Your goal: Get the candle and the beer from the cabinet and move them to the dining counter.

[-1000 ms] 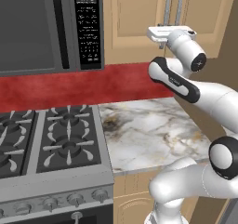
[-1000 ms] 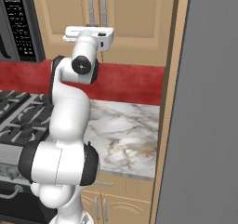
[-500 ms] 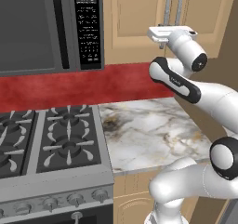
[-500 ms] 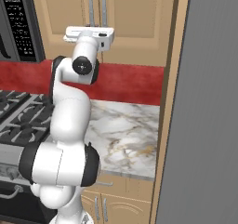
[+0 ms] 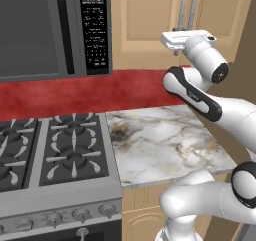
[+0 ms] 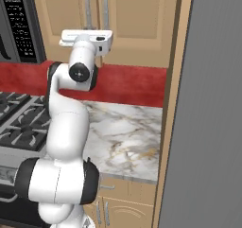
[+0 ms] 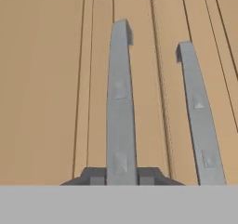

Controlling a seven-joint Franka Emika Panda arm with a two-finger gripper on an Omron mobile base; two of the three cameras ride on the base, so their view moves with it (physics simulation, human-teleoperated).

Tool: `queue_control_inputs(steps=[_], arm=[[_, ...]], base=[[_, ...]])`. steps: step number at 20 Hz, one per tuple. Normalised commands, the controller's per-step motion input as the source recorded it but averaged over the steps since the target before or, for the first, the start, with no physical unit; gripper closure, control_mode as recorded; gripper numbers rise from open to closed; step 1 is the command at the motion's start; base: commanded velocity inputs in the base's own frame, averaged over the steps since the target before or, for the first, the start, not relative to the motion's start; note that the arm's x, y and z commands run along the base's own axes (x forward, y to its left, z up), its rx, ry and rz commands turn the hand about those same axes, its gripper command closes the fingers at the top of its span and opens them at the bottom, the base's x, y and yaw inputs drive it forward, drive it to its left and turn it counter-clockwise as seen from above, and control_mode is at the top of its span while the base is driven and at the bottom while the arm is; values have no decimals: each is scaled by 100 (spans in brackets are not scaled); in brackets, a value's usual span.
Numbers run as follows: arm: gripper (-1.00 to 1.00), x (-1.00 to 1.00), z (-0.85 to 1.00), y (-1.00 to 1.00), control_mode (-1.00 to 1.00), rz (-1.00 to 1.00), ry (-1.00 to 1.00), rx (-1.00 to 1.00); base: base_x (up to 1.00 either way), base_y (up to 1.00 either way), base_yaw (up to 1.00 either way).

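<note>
- Hand view is looking straight at the cabinet (image 7: 46, 79), and its two silver bar handles (image 7: 120, 102) are running up the tan wood side by side.
- The gripper (image 7: 120, 175) is sitting at the bottom end of the left handle, with one dark fingertip (image 7: 95, 175) on each side of the bar; the fingers are pressing together and pinching this handle.
- The second handle (image 7: 197, 116) is standing just beside the held one, on the neighbouring door, and nothing is touching it.
- The left door of the cabinet is slightly open and the right one is closed, but the candle and the beer cannot be seen; I cannot tell where they are standing.
- From the left base view, the white hand is reaching up to the cabinet (image 5: 150, 15) and is meeting the lower end of the handles (image 5: 186, 10).
- A black microwave (image 5: 50, 30) is hanging just beside the cabinet, on its left.
- A red wall strip (image 5: 100, 92) is running below the cabinet, and a marble counter (image 5: 160, 140) is lying under it.
- A gas stove (image 5: 50, 155) is touching the counter on the side under the microwave.
- From the right base view, the gripper (image 6: 92, 29) is at the handles (image 6: 96, 9), and a tall grey panel (image 6: 212, 104) is standing near the cabinet (image 6: 137, 19), on its right.
</note>
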Motion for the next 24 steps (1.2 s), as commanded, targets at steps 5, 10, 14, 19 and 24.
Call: queue_control_inputs(steps=[5,10,14,19,24], arm=[[100,-54,0,43,-100,0,0,-2],[100,-43,0,54,-100,0,0,-3],[100,-35,0,64,-100,0,0,-3],[100,-38,0,66,-100,2,0,-3],[100,-30,0,63,-100,2,0,-1]], base=[[0,0,0],[0,0,0],[0,0,0],[0,0,0],[0,0,0]])
